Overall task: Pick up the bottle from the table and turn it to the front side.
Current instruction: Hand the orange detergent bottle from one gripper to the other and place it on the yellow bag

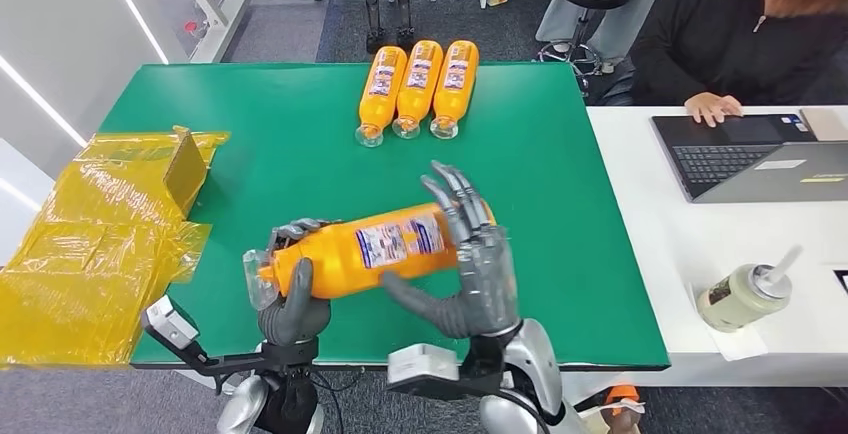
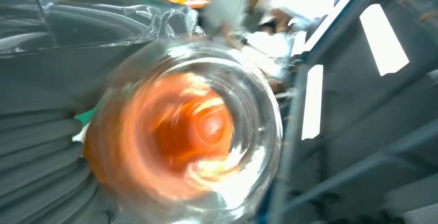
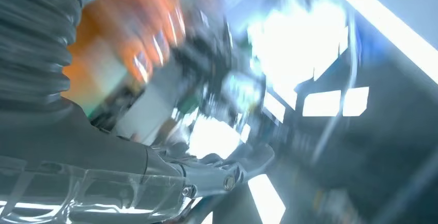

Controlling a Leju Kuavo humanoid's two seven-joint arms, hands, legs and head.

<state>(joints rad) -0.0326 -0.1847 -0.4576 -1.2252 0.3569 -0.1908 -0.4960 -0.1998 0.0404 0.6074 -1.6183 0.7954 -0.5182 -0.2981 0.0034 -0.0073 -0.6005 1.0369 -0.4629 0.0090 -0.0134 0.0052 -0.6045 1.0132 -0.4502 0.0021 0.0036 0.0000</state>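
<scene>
An orange bottle [image 1: 365,249] with a clear cap and a white and blue label lies sideways in the air above the front of the green table [image 1: 300,144], label facing up. My left hand [image 1: 293,299] grips its neck end by the cap. My right hand [image 1: 472,264] is letting go of its base end, fingers and thumb wide open. In the left wrist view the clear cap [image 2: 206,131] sits blurred right before the camera. The right wrist view has the orange bottle [image 3: 124,53] as a blur against my hand.
Three more orange bottles [image 1: 417,87] lie side by side at the table's far edge. Crumpled yellow plastic wrap [image 1: 95,244] covers the left side. On the white desk to the right sit a laptop [image 1: 750,159] and a cup with a straw [image 1: 745,297]; a person [image 1: 740,34] sits there.
</scene>
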